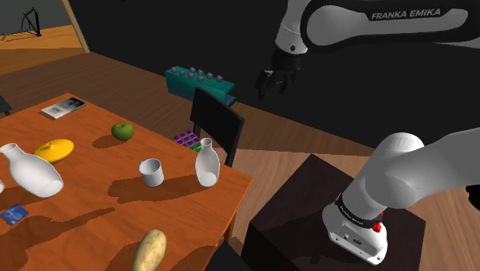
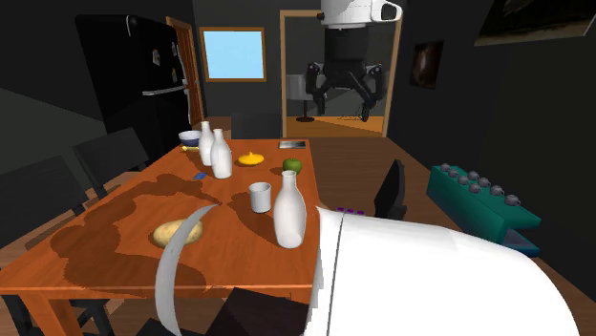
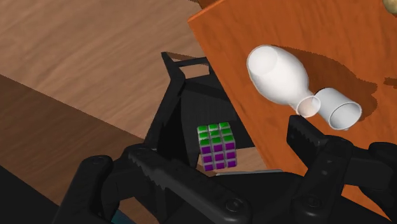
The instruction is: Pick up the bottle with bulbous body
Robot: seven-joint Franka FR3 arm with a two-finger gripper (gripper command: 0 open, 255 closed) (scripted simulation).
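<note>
A white bottle (image 1: pixel 206 162) with a narrow neck and rounded body stands near the corner of the orange table (image 1: pixel 92 223). It also appears in the second exterior view (image 2: pixel 288 210) and in the wrist view (image 3: pixel 277 75). A larger white bottle (image 1: pixel 31 171) with a wide belly stands farther along the table, toward the shoulder view's left. My black gripper (image 1: pixel 277 81) hangs open and empty, high in the air beyond the table's corner and well above the near bottle. From across the table, the gripper (image 2: pixel 344 86) is up in front of the doorway. Its fingers (image 3: pixel 222 153) stand apart.
A white cup (image 1: pixel 151 171) stands close beside the near bottle. A potato (image 1: pixel 150 250), a green apple (image 1: pixel 122 131), a yellow fruit (image 1: pixel 55 149) and a book (image 1: pixel 64 108) lie on the table. A black chair (image 1: pixel 218 123) with a purple-green cube (image 1: pixel 187 140) by it stands at the table's edge.
</note>
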